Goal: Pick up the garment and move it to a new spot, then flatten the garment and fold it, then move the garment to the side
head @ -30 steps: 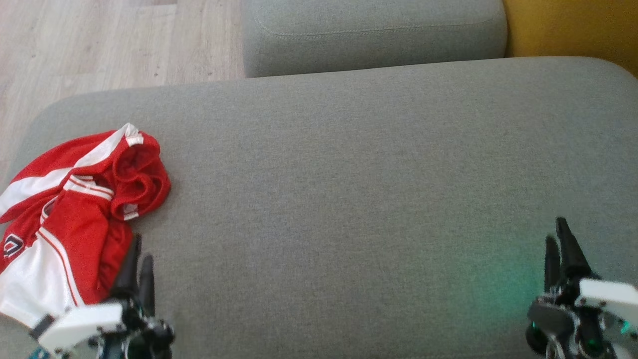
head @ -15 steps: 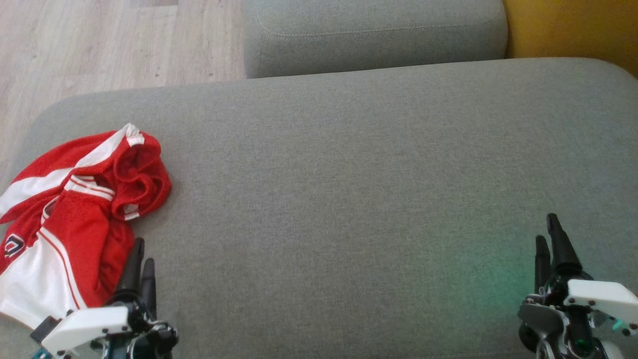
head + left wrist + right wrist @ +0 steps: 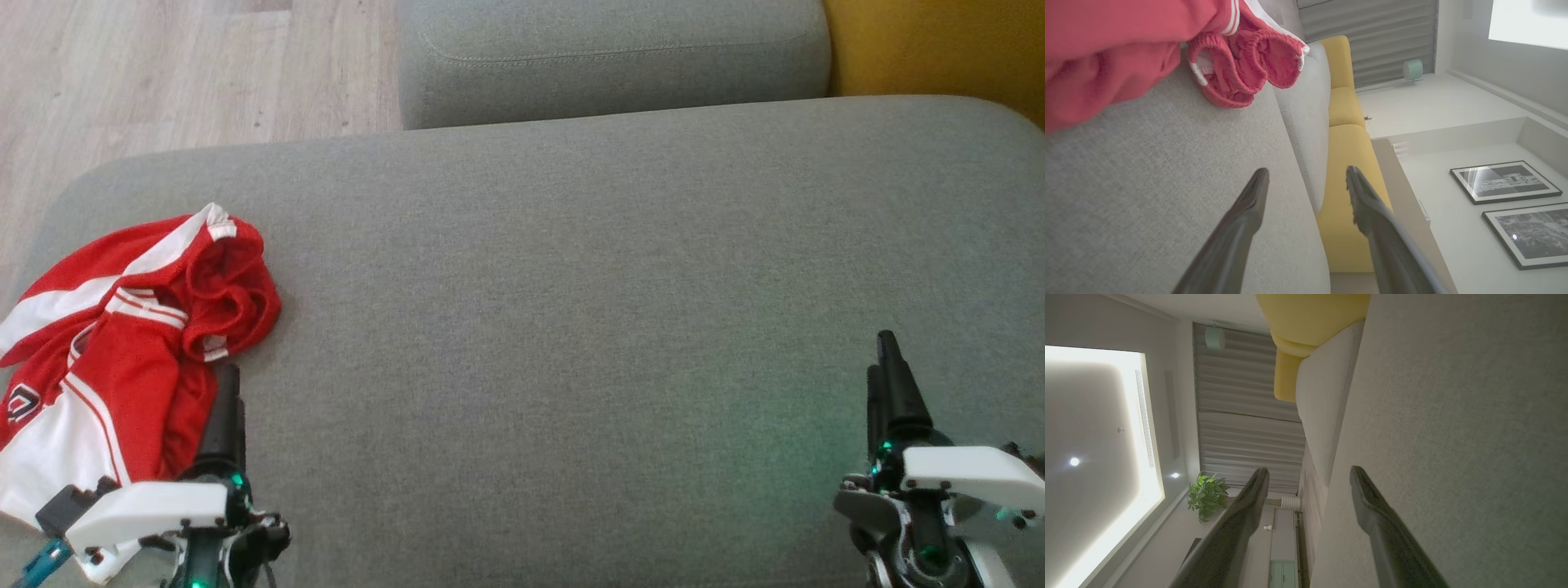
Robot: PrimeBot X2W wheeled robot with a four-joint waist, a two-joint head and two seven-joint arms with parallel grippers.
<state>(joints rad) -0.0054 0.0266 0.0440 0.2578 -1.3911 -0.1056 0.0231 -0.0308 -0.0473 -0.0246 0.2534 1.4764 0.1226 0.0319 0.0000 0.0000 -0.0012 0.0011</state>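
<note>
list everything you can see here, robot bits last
garment: 1, red and white, crumpled at the left end of the big cushion
big cushion: 1, grey, spread beneath both grippers
back cushion: 1, grey, just beyond the big one
yellow seat: 1, yellow, far right corner of the head view
floor: 1, pale wood, far left
framed pictures: 2, black frames, on a white wall in the left wrist view
plant: 1, green, by the curtain in the right wrist view
left gripper: 1, dark fingers, open, beside the garment's right edge, nothing between its fingers
right gripper: 1, dark fingers, open, over bare cushion on the right
</note>
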